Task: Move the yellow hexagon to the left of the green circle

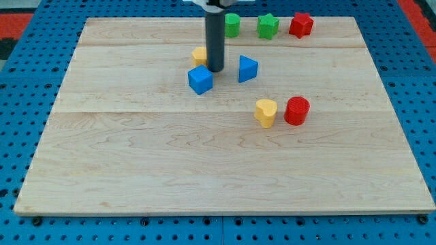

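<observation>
My tip rests on the table in its upper middle part; there are no jaws on this rig, only the straight dark rod, so nothing grips anything. The yellow hexagon sits just beside the tip on the view's left, partly hidden behind the rod, and I cannot tell whether they touch. The blue cube lies just below and slightly left of the tip, close to it. The blue triangle stands near the tip on the view's right, apart from it. Above the tip, near the table's top edge, the green circle is up and a little right, with the green star and the red star in a row further right; that row leaves only a narrow strip to the edge. Down and to the right of the tip, well apart, the yellow heart and the red cylinder sit just beside each other. Left of the tip and along the whole lower half, the pale wooden surface lies open. Around the table runs a blue perforated base.
</observation>
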Controlling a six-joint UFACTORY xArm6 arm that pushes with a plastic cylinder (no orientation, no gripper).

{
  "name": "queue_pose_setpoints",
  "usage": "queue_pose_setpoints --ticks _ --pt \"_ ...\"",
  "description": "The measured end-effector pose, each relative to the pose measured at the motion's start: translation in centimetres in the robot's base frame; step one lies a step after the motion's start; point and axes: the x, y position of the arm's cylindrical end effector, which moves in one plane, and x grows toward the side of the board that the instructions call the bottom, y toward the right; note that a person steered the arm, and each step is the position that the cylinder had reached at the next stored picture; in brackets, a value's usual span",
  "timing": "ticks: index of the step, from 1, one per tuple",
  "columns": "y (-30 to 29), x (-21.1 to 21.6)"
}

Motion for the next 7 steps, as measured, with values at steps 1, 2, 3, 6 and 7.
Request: queue_pose_setpoints --ticks 1,2,3,6,7 --pt "-3.2 0.6" --pt "-6.1 -3.3" --pt "-5.9 -5.2" --pt "-8.1 -7.8" --pt "-4.5 -8.1"
